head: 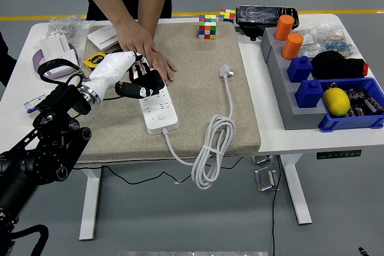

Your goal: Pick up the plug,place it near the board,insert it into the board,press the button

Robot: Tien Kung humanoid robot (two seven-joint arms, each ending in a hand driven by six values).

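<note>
On the beige mat (198,88), the white power strip (157,107) lies near the middle, held by a person's hand (144,49), the robot's left hand (141,82) holding a black cable's plug at it, while the white plug (225,72), toward the mat's right edge, looks light and rigid, best pinched by its body against its stiff trailing cable (211,148).

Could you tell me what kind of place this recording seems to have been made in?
Probably a robotics lab or test workshop: a height-adjustable white table on a grey floor with yellow floor tape, and bins of parts beside the power strip.
</note>
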